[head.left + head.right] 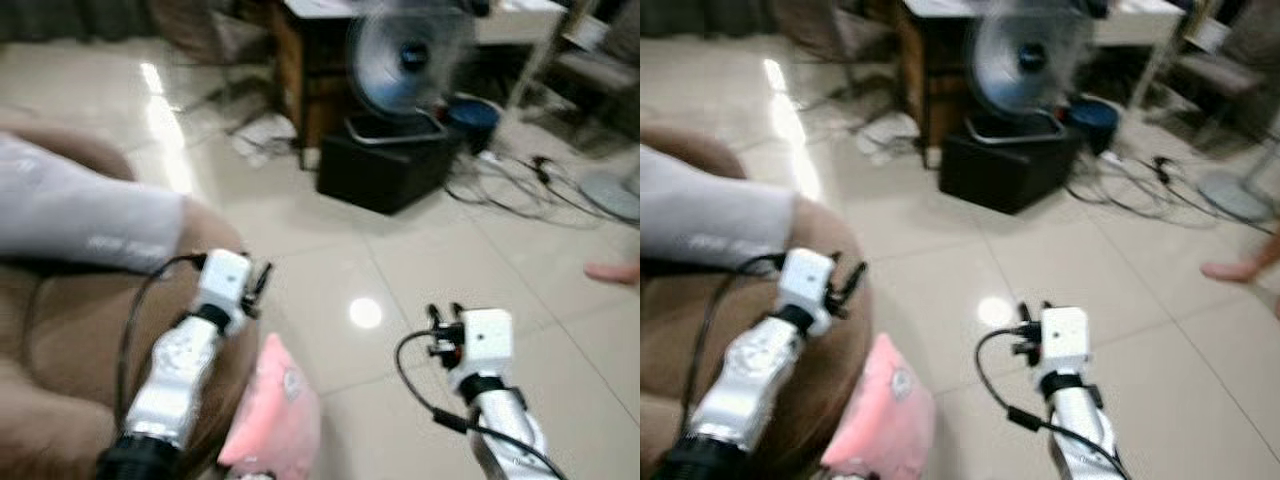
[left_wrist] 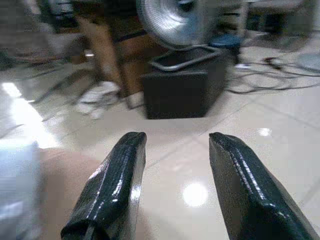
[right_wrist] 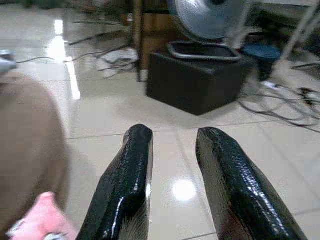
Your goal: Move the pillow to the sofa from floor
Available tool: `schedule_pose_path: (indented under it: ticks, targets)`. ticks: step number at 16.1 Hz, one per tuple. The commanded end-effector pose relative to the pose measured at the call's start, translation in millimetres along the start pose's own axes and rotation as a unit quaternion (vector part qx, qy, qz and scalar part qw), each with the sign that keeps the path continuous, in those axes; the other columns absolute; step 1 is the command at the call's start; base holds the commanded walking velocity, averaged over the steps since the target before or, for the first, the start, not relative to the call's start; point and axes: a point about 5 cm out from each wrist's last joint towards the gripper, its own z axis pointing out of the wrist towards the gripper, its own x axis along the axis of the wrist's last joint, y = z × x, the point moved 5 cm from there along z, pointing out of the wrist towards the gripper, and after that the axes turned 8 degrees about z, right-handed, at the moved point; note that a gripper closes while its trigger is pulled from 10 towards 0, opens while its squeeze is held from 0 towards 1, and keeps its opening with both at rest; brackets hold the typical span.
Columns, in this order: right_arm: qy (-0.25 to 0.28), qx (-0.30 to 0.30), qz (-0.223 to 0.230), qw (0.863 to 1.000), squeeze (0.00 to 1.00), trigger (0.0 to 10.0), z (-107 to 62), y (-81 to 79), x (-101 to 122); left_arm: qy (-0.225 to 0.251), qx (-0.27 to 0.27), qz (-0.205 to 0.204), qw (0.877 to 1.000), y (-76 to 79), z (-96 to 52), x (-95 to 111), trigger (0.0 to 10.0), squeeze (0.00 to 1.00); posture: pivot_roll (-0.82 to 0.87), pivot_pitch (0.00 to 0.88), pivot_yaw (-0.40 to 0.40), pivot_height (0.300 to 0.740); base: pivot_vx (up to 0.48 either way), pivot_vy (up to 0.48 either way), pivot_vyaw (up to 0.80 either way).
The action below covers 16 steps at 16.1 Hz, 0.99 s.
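Note:
A pink pillow (image 1: 275, 410) with a small printed patch lies close below me, pressed against the side of the brown sofa (image 1: 60, 340); its lower part is cut off by the frame edge. My left gripper (image 1: 262, 280) hovers over the sofa's rounded arm, open with nothing between its fingers (image 2: 117, 180). Out over the tiled floor, to the right of the pillow, my right gripper (image 1: 443, 315) is open and empty too. In the right wrist view the pillow (image 3: 37, 220) shows at the corner beside the black fingers (image 3: 127, 175).
A grey cushion (image 1: 80, 215) lies on the sofa. Ahead stand a black box (image 1: 385, 165) with a fan (image 1: 405, 55) on it, a wooden table leg (image 1: 290, 70) and a blue bucket (image 1: 470, 115). Cables (image 1: 520, 185) sprawl at the right. A person's foot (image 1: 610, 270) is at the right edge.

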Motion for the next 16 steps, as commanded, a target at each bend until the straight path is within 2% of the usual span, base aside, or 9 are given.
schedule_pose_path:
  ticks: [1, 4, 6, 9, 16]
  targets:
    - [-0.018, -0.002, -0.002, 1.000, 0.00, 10.0, -2.6, 5.6, -6, 0.000, -0.025, 0.001, 1.000, 10.6, 1.3, 1, 10.0, 0.00, 0.01, 0.054, -0.063, 0.740, 0.000, 0.000, 0.00]
    - [-0.031, 0.004, 0.004, 0.999, 0.00, 10.0, -6.8, 4.5, -15, 0.001, -0.035, 0.000, 0.999, 18.7, -0.5, -2, 10.0, 0.00, 0.02, 0.063, -0.062, 0.720, 0.000, 0.000, 0.00]
    - [-0.030, 0.004, -0.002, 1.000, 0.00, 10.0, -7.0, 4.6, -13, -0.007, -0.042, -0.027, 0.999, 26.0, -0.9, -9, 10.0, 0.00, 0.02, 0.063, -0.062, 0.695, 0.000, 0.000, 0.00]
    - [-0.032, 0.011, -0.015, 0.999, 0.00, 10.0, -8.9, 3.4, -15, 0.002, -0.062, -0.048, 0.997, 35.9, -4.1, -7, 10.0, 0.00, 0.01, 0.078, -0.070, 0.665, 0.000, 0.000, 0.00]
    - [-0.028, -0.006, -0.007, 1.000, 0.00, 10.0, -17.3, 6.4, -19, 0.017, -0.094, -0.015, 0.995, 46.8, -6.6, -2, 10.0, 0.00, 0.01, 0.086, -0.052, 0.605, 0.000, 0.000, 0.00]
